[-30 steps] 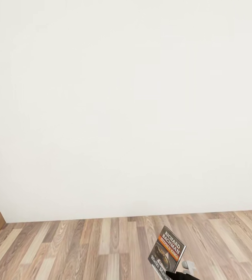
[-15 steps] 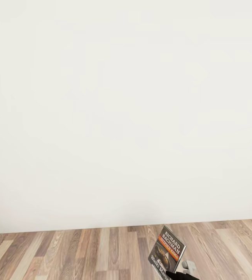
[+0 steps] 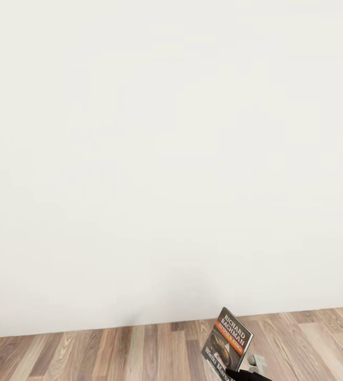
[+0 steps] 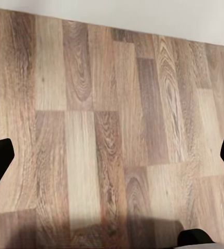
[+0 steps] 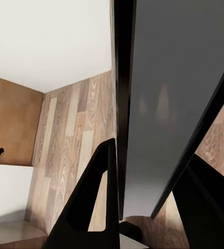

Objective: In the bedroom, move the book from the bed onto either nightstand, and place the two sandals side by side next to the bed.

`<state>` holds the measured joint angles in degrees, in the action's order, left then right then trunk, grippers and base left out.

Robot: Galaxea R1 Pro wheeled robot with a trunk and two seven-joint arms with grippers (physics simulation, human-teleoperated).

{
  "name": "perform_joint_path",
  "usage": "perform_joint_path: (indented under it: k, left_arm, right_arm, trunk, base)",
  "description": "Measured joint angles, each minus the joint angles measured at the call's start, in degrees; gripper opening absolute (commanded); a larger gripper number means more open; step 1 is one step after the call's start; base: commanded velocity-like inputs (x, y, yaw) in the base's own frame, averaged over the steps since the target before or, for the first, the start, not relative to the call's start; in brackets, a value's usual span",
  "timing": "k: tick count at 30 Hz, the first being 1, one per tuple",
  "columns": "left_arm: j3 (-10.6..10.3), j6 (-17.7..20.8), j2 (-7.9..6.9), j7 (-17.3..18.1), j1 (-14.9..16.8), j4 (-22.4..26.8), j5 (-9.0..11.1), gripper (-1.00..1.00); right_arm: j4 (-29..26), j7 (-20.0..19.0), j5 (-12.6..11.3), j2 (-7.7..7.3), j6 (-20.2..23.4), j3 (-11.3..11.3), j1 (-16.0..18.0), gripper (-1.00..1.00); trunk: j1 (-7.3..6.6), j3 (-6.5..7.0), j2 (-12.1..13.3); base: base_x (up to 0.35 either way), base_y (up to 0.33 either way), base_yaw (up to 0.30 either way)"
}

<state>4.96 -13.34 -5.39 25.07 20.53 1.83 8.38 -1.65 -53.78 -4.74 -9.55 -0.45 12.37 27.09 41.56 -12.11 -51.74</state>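
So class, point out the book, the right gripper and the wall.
book (image 3: 227,341), head view, front cover.
right gripper (image 5: 143,207), right wrist view, between its fingertips.
wall (image 3: 166,159), head view, bare middle.

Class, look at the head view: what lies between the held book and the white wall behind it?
Nothing but bare wood-plank floor: in the head view, the book, held upright by the right end effector, has open planks running back to the wall.

A plain white wall (image 3: 161,159) takes up most of the head view, meeting a strip of brown wood-plank floor (image 3: 113,354) low in the picture. In the left wrist view the planks (image 4: 107,129) show mixed light and dark grain, with the wall's foot along one edge. In the right wrist view a flat brown wooden panel (image 5: 11,124) stands against the white wall.
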Motion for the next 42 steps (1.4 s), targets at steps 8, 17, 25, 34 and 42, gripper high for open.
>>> perform_joint_path:
  k: [8,17,25,34,42]
  left_arm:
    - [0.06,-0.04,-0.04,0.01,0.0,0.0,0.02,1.0]
    - [0.06,-0.02,-0.05,0.0,-0.01,0.01,0.02,1.0]
    - [0.06,-0.01,-0.05,0.01,-0.01,0.02,0.03,1.0]
    - [0.06,0.02,-0.05,0.0,-0.01,0.01,0.04,1.0]
    - [0.06,0.0,-0.05,0.01,-0.01,0.01,0.02,1.0]
  right_arm:
    - [-0.02,-0.01,-0.06,0.06,-0.01,0.12,0.0,-1.0]
    - [0.0,-0.05,-0.05,0.07,-0.01,0.07,0.01,-1.0]
    - [0.01,-0.08,-0.04,0.07,-0.01,0.02,0.01,-1.0]
    - [0.01,-0.08,-0.01,0.07,0.0,-0.02,0.01,-1.0]
    - [0.02,-0.08,0.01,0.07,0.0,-0.08,0.01,-1.0]
  trunk:
    - [0.03,0.0,0.0]
    - [0.0,0.0,-0.01]
    - [0.0,0.0,-0.01]
    - [0.0,0.0,-0.01]
    - [0.0,0.0,-0.01]
  base:
    - [0.037,0.0,-0.229]
    - [0.091,0.0,-0.072]
    - [0.315,0.0,-0.002]
    - [0.327,0.0,0.0]
    - [0.328,0.0,-0.006]
